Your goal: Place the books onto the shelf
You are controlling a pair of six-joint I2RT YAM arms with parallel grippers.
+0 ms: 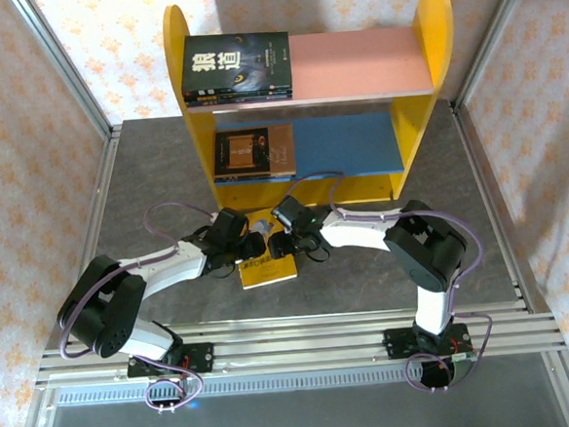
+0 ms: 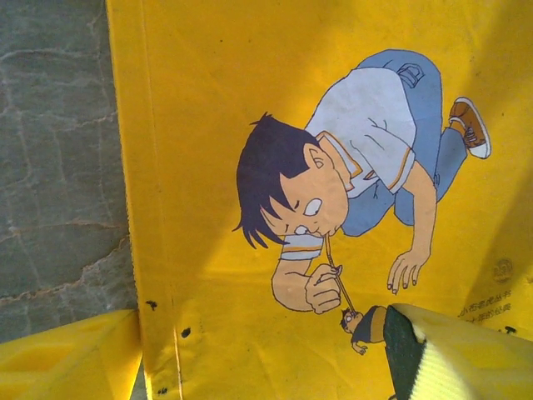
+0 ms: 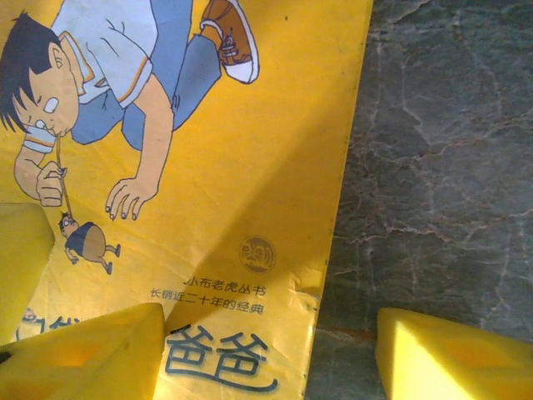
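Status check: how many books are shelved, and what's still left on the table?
Done: a stack of dark books lies on the pink upper board of the shelf, a brown book on its blue lower board. In hand: left gripper and right gripper, both open, sit low over the yellow book on the table, nothing gripped yet. Left: shelve that yellow book.

We see a yellow book (image 2: 250, 100) (cartoon boy in blue), a grey veined table (image 3: 441, 150), and a yellow, pink and blue shelf (image 1: 352, 62).

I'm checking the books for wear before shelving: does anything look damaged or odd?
The yellow book on the table has a crumpled cover edge beside its small printed text, and dark specks near its spine.
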